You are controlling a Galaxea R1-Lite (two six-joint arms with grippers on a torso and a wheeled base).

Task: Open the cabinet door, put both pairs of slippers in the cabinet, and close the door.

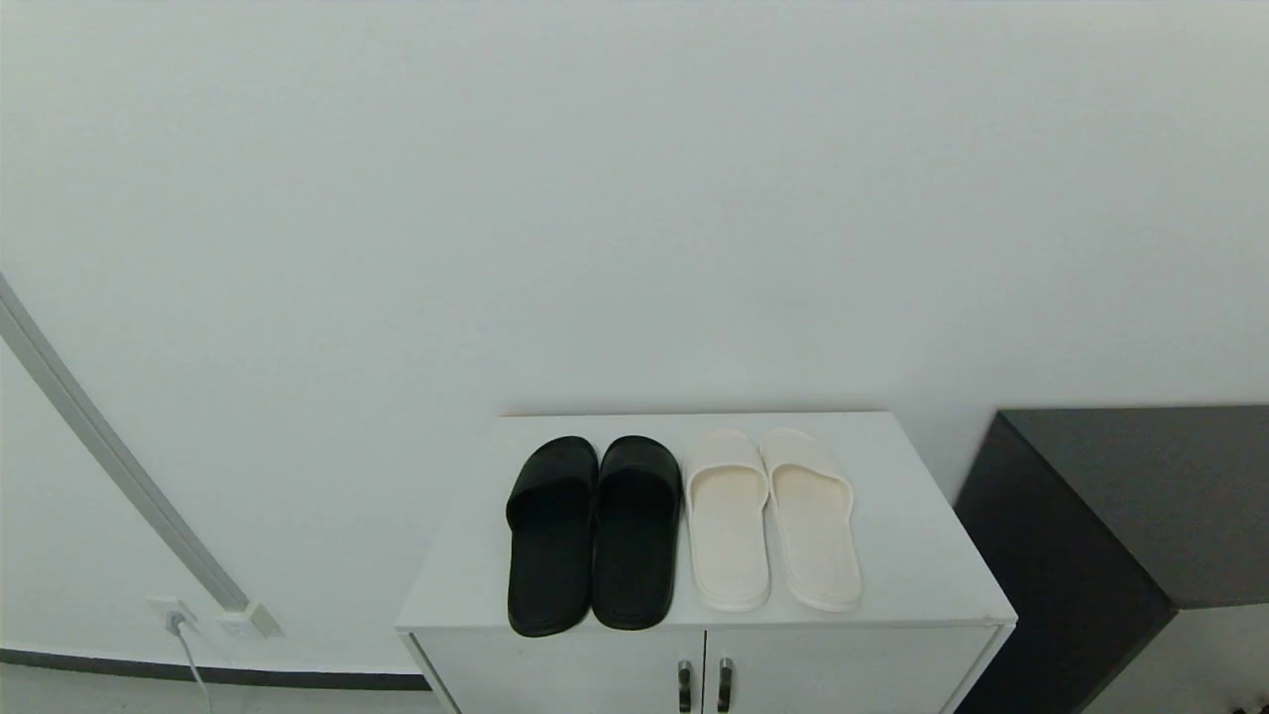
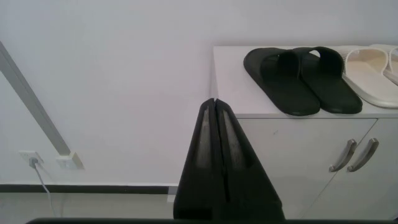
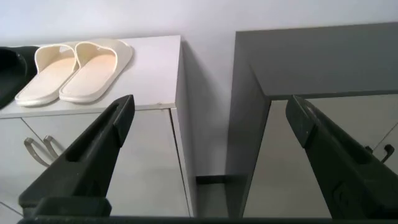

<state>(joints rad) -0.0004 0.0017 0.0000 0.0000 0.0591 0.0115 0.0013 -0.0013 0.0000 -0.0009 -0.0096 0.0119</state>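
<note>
Black slippers [image 1: 593, 535] and white slippers [image 1: 773, 521] were seen side by side atop the cabinet [image 1: 922, 555], doors not yet opened. The left gripper [image 2: 216, 102] was held with fingers pressed together, the right gripper [image 3: 210, 107] with fingers spread apart. The close-set handles [image 1: 704, 684] could well be snagged together, or the black heels at the front edge knocked off

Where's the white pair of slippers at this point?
In the head view the white slippers sit on top of the cabinet, on its right half, directly right of the black slippers.

dark cabinet [image 1: 1091, 555] stands just right of white cabinet [image 1: 922, 535], narrow gap between.
</note>
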